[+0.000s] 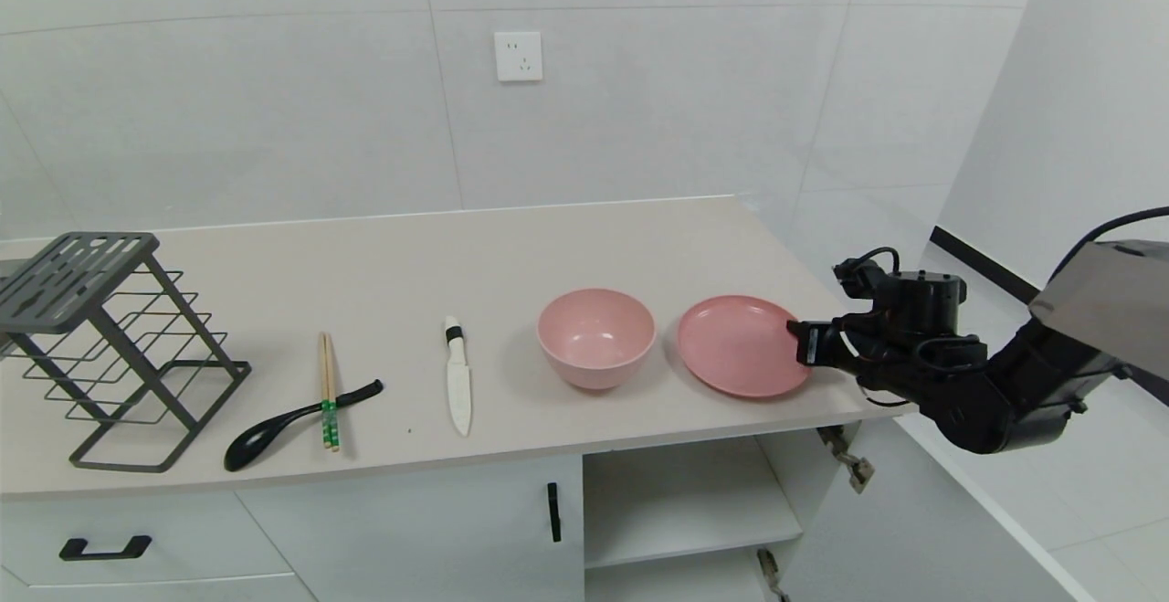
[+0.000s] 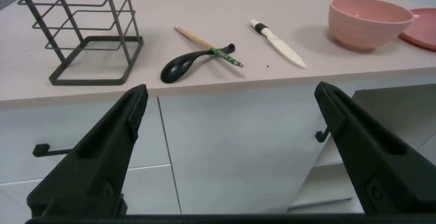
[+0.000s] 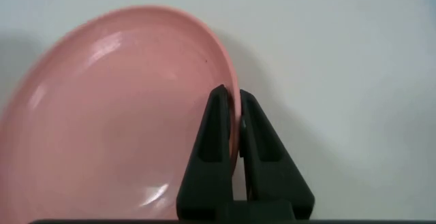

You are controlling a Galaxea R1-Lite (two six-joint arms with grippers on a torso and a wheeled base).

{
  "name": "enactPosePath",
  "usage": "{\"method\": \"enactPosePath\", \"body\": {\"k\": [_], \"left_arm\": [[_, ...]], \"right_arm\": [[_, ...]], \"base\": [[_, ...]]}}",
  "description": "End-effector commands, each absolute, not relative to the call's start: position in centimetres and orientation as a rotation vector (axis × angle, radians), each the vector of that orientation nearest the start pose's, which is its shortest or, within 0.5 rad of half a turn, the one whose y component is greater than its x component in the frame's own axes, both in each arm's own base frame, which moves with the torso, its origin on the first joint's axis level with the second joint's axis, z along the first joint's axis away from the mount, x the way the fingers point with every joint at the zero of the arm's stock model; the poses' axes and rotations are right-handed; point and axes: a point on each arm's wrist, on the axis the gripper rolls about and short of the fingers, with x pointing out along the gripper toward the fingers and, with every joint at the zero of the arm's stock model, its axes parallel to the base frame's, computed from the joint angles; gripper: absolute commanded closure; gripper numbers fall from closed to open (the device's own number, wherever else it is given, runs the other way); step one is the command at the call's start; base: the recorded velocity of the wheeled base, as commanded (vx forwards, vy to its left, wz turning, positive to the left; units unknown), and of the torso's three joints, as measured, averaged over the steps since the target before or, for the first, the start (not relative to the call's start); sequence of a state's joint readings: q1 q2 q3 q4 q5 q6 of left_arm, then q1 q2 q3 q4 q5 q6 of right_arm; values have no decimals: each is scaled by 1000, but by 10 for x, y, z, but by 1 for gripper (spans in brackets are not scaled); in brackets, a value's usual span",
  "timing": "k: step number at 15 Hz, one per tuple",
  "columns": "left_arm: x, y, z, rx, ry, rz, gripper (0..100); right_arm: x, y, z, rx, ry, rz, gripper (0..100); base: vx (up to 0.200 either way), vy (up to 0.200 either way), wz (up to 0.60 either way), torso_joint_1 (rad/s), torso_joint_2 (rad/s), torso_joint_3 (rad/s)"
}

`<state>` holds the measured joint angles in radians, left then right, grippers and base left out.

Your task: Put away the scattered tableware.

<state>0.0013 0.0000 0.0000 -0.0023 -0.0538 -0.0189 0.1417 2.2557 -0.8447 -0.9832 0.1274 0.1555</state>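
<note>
Your right gripper (image 1: 805, 343), pinching the right rim of the smooth, shallow, round pink plate (image 1: 740, 346), right of centre, on the matte beige countertop (image 1: 411, 264), your left gripper (image 2: 229, 94) spread wide.

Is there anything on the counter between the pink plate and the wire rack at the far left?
Yes: the pink bowl, the knife, the chopsticks and the black spoon all lie between them.

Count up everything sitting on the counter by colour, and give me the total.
Pink: 2, the bowl and the plate
Black: 1, the spoon
White: 1, the knife
Wood: 1, the pair of chopsticks
Dark grey: 1, the rack
Total: 6
</note>
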Motion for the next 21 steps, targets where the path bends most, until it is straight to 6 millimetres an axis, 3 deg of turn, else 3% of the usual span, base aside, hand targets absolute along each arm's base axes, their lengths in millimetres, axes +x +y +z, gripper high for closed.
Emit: {"method": "enactPosePath", "body": {"k": [1, 3, 6, 10, 13, 16, 18, 21], "left_arm": [[-23, -1, 76, -20, 1, -52, 0], [-23, -1, 76, -20, -1, -52, 0], [-23, -1, 76, -24, -1, -52, 0], [-23, -1, 76, -23, -1, -52, 0], [-23, -1, 76, -21, -1, -52, 0], [-23, -1, 76, -2, 0, -58, 0], [-23, -1, 76, -3, -1, -57, 0], [-23, -1, 76, 0, 0, -55, 0]], "right_arm": [[387, 59, 52, 224, 364, 232, 100], [390, 60, 58, 267, 343, 229, 100], [381, 60, 85, 381, 278, 246, 100], [341, 57, 130, 515, 193, 277, 100], [305, 57, 124, 519, 165, 302, 100], [283, 50, 115, 510, 49, 322, 100], [269, 47, 106, 487, 91, 305, 100], [266, 46, 110, 456, 75, 307, 100]], "base": [[0, 0, 0, 0, 0, 0], [0, 0, 0, 0, 0, 0], [0, 0, 0, 0, 0, 0], [0, 0, 0, 0, 0, 0], [0, 0, 0, 0, 0, 0], [0, 0, 0, 0, 0, 0], [0, 0, 0, 0, 0, 0], [0, 0, 0, 0, 0, 0]]}}
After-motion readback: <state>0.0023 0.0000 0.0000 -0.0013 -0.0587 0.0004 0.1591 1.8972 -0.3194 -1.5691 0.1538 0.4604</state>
